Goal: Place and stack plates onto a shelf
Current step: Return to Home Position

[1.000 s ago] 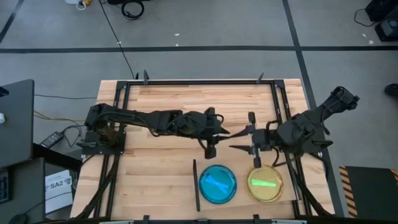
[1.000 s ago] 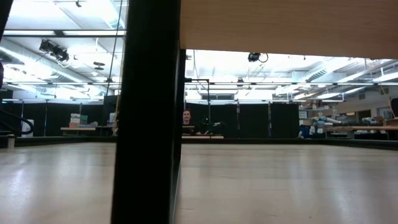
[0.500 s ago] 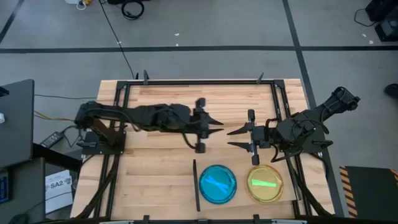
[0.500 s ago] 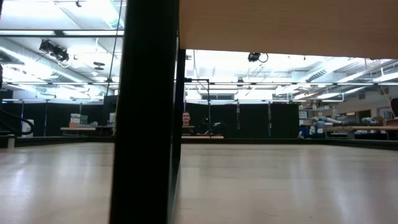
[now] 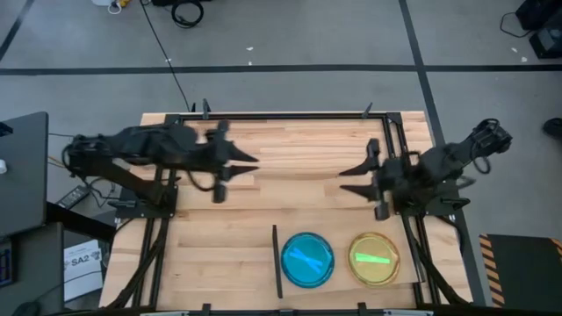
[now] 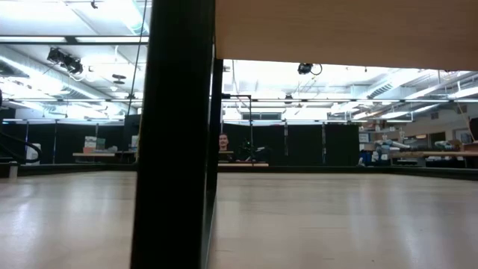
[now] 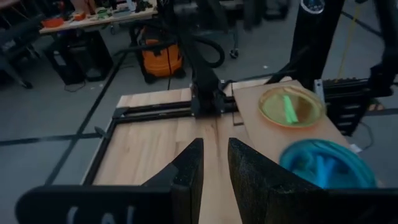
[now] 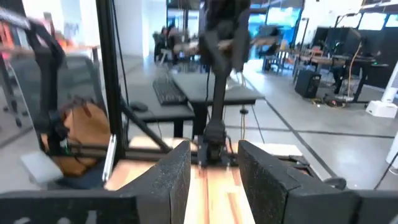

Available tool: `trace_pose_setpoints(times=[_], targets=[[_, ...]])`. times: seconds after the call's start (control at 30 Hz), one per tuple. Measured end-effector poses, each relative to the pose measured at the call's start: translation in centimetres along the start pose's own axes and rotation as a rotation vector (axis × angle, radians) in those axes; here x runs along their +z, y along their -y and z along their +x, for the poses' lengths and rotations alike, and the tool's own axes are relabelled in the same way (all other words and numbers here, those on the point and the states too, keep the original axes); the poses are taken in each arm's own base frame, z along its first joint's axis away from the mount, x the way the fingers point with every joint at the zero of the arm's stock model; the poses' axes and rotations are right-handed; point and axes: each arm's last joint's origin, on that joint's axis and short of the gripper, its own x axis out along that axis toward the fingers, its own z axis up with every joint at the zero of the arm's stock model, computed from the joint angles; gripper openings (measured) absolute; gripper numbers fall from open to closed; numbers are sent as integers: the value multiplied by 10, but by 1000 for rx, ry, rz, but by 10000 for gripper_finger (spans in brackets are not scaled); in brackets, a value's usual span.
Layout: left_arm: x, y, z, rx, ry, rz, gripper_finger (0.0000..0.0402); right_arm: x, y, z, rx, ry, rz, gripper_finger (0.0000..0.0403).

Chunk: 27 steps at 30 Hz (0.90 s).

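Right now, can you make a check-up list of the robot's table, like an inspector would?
Surface: planked pale wooden tabletop, bare around both arms.
Job's things: flat pale wooden shelf board holds two stacks side by side, round translucent blue plates and round translucent orange plates topped by a green bar.
Clutter: nothing seen.
Claws: left claw and right claw are both open and empty, facing each other, apart from the plates.
Cables: thin black cable trails across the floor beyond the table.
Surroundings: grey floor with dark lines; a person shows far off in the low view.
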Motion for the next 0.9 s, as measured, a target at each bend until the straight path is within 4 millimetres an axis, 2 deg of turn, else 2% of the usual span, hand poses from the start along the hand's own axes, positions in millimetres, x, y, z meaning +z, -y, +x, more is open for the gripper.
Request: trace_pose_setpoints(times=[0.1,0.17,0.33,0.47,0.67,0.8,0.9], targets=[[-13,3,-24,-4,9,-21,79,9,9,-16,0,51,28,140],[-29,6,-38,7,8,-34,79,13,15,-27,11,79,42,140],[-83,14,-64,45,20,-70,79,17,26,-47,18,100,53,140],[-129,18,-75,21,82,-75,79,14,30,-55,20,73,39,140],[-194,17,-82,-7,191,-78,79,11,31,-57,21,45,24,140],[-227,13,-87,3,227,-95,79,9,30,-57,22,29,16,140],[-245,9,-91,19,253,-115,79,9,30,-57,23,24,13,140]])
